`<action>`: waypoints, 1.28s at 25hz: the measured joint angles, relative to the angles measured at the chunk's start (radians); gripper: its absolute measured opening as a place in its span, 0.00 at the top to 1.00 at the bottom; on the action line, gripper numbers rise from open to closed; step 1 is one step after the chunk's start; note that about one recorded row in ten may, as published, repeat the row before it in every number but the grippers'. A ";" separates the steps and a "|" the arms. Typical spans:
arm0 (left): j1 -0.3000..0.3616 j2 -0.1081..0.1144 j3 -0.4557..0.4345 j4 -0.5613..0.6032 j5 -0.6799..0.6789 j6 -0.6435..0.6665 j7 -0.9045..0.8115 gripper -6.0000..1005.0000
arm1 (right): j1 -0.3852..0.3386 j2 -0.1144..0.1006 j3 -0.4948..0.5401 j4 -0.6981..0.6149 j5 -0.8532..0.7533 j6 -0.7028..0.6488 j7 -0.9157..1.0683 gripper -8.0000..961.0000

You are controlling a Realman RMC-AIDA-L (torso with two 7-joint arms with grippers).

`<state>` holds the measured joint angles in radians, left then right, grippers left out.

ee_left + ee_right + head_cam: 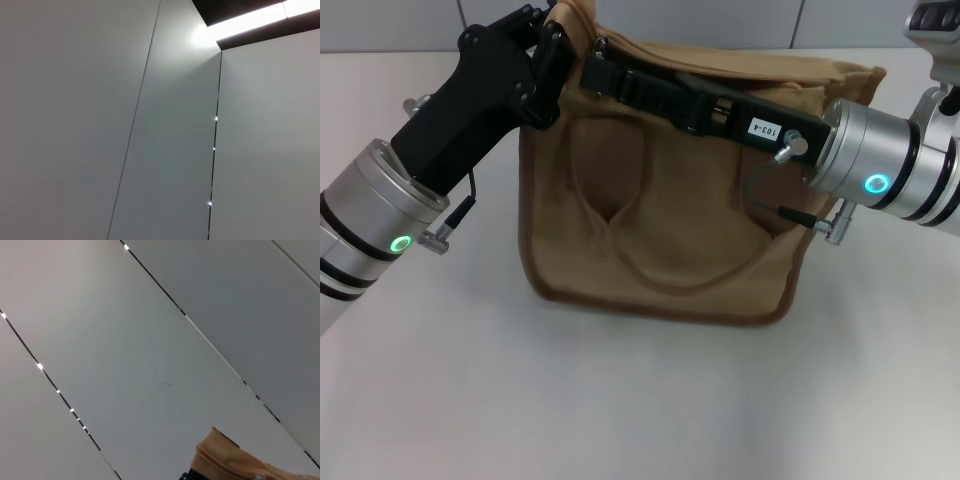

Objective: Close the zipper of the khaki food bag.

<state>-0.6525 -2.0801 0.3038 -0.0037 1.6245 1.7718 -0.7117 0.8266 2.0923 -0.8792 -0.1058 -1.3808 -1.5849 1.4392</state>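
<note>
The bag [660, 230] stands upright on the white table [620, 400], near the middle of it, with one loop handle [650, 250] hanging down its front side. The left gripper [560, 40] is at the bag's top left corner, and its black body presses against the cloth edge there. Its fingers are closed. The right gripper [605, 68] reaches across the top of the bag from the right side and lies low over the top panel. Its tips end close to the left gripper; their opening is not visible. In the right wrist view, a short piece of the zipper [220, 462] shows on a raised fold of the bag, in front of the grey wall panels [150, 340].
</note>
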 joint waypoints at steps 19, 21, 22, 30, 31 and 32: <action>-0.003 0.000 -0.002 -0.008 0.000 -0.005 0.001 0.94 | 0.007 0.000 -0.007 -0.006 0.000 0.002 -0.011 0.70; -0.002 0.000 -0.004 -0.009 0.000 -0.005 0.001 0.94 | 0.009 0.000 -0.010 -0.007 0.000 0.000 -0.018 0.77; -0.002 0.000 -0.004 -0.009 0.000 -0.005 0.001 0.94 | 0.009 0.000 -0.010 -0.007 0.000 -0.001 -0.022 0.81; 0.006 0.000 -0.008 -0.009 -0.004 -0.007 0.002 0.94 | -0.011 0.000 -0.003 -0.013 0.000 -0.005 -0.026 0.99; 0.006 0.000 -0.008 -0.009 -0.004 -0.007 0.002 0.94 | -0.011 0.000 -0.003 -0.013 0.000 -0.005 -0.026 0.99; 0.007 0.000 -0.008 -0.009 -0.005 -0.007 0.002 0.94 | -0.021 0.000 -0.001 -0.015 0.000 -0.008 -0.026 0.99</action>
<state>-0.6454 -2.0801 0.2960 -0.0123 1.6192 1.7649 -0.7102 0.8055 2.0923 -0.8802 -0.1208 -1.3804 -1.5928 1.4128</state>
